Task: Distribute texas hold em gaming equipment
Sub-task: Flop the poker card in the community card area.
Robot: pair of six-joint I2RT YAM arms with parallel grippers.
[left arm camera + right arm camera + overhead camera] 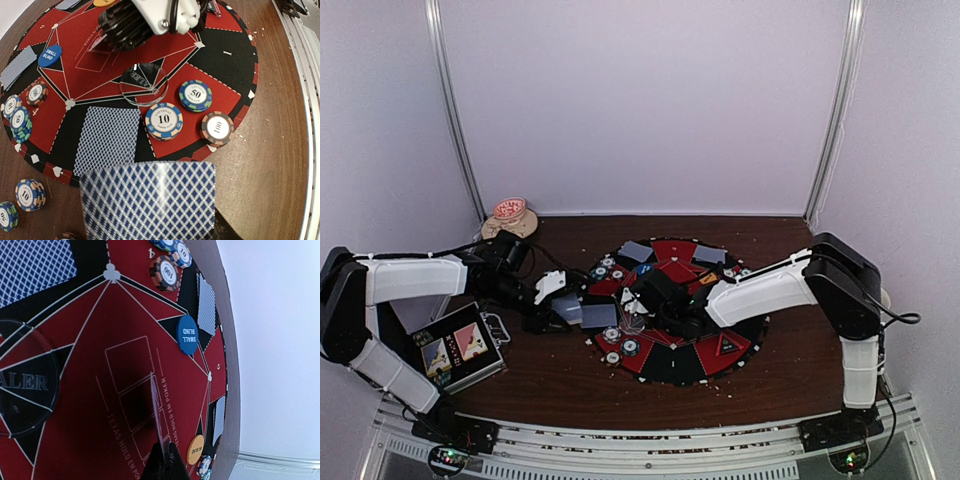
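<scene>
**A:** How many playing cards (107, 137) do you count?

**B:** Three that I can be sure of, plus a deck. The three lie flat on the round mat (235, 60). The deck is clamped in the left gripper (556, 310), over the mat's left rim.

**A:** And the poker chips (164, 120)?

**B:** Three singles sit close together on the mat, marked 10, 50 and 100. Three more chips or small piles sit at the far rim, and at least two piles are on the bare table (270, 150).

**A:** Buttons?

**B:** One blue button (50, 56), one orange button (195, 450), and one clear dealer disc (143, 84) lying flat.

**A:** What's in the way?

**B:** The right gripper (162, 466) hangs over the mat's centre, just beyond the disc. Its jaws are pinched tight on a thin sliver, seen edge-on, and I cannot tell what it is. A mug (510, 212) and a metal case (455, 350) stand off to the left.
</scene>
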